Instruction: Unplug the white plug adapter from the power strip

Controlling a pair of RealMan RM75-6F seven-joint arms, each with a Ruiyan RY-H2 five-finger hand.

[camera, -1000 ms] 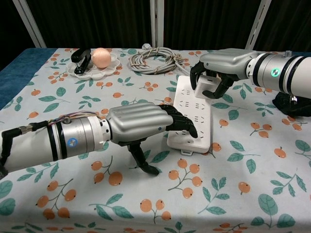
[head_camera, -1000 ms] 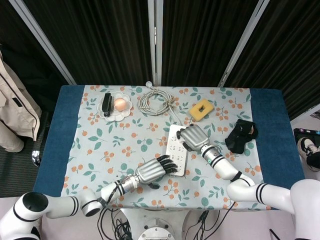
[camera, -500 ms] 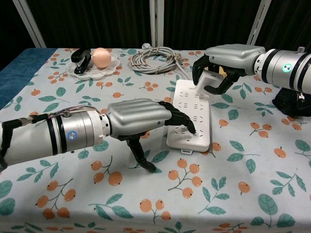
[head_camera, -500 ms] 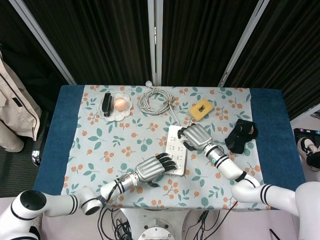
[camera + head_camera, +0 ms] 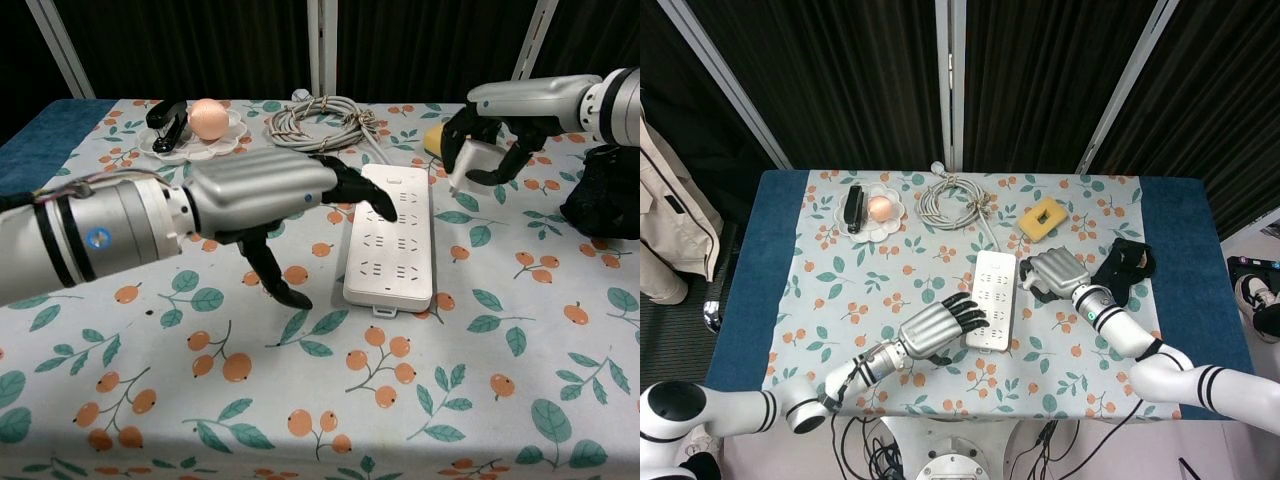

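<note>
The white power strip (image 5: 993, 299) (image 5: 391, 238) lies flat in the middle of the flowered cloth, and its sockets that show are bare. My right hand (image 5: 1056, 272) (image 5: 508, 112) grips the white plug adapter (image 5: 472, 161), which hangs in the air to the right of the strip and clear of it. My left hand (image 5: 936, 330) (image 5: 268, 192) holds nothing. Its fingers are stretched out over the strip's left edge, and I cannot tell whether they touch it.
A white plate (image 5: 869, 231) with a black stapler (image 5: 854, 208) and a peach-coloured ball (image 5: 879, 207) sits at the back left. A coiled grey cable (image 5: 952, 202) lies behind the strip. A yellow sponge (image 5: 1041, 219) and a black object (image 5: 1122, 270) lie to the right.
My right hand pulled the adapter up off the strip's far end and carried it to the right. My left hand rose and shifted along the strip's left side.
</note>
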